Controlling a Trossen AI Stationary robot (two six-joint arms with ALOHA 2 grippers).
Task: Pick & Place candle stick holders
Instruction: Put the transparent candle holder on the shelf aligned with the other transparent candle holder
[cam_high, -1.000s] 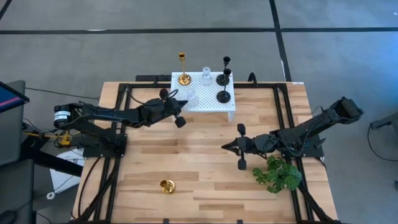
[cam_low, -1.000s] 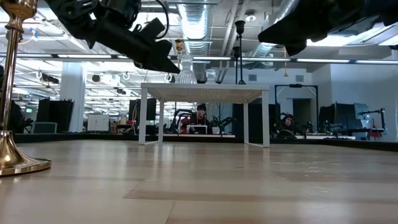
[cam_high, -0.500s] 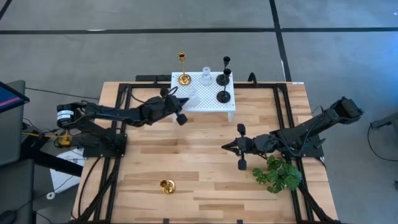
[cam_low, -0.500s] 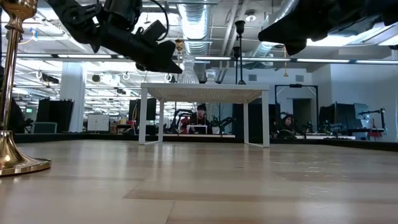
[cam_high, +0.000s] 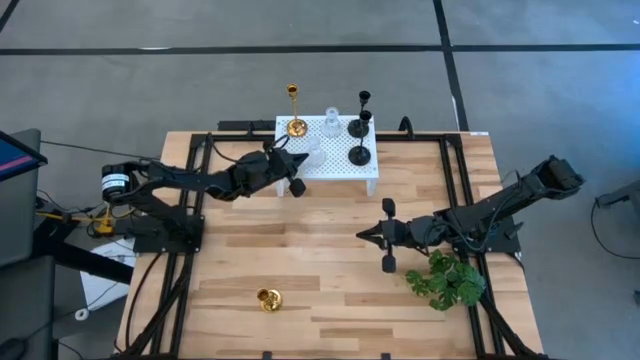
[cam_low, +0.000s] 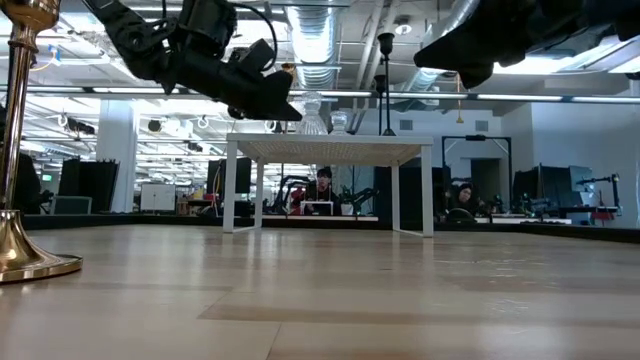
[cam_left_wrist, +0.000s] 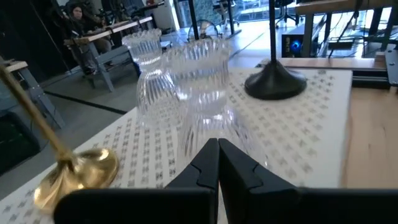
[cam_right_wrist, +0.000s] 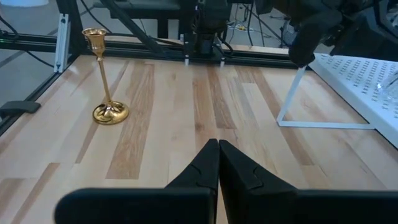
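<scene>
Hovering with its fingers pressed together and empty, the left gripper sits at the near-left edge of the white perforated platform, tips pointed at a clear glass holder just ahead of them. Taking the platform as landmark and going left to right: a tall gold holder stands at its far-left corner, the two glass holders, the second farther back, occupy its left and middle, and two black holders stand towards its right. A second gold holder stands alone on the wooden table, well in front of the platform. The right gripper, likewise closed on nothing, waits over the table in front of and right of the platform, near the green plant.

The ribbed glass piece is probably the trickiest: rigid, smooth, brittle, likely to slip or chip if pinched hard, and easy to topple with a nudge from closed fingers. The jaws would need to open first and straddle its narrow waist below the flared cup. The gold and black ones look like hard metal, heavier at the round base; their slim stems seem the natural hold, gripped low to limit swinging.
</scene>
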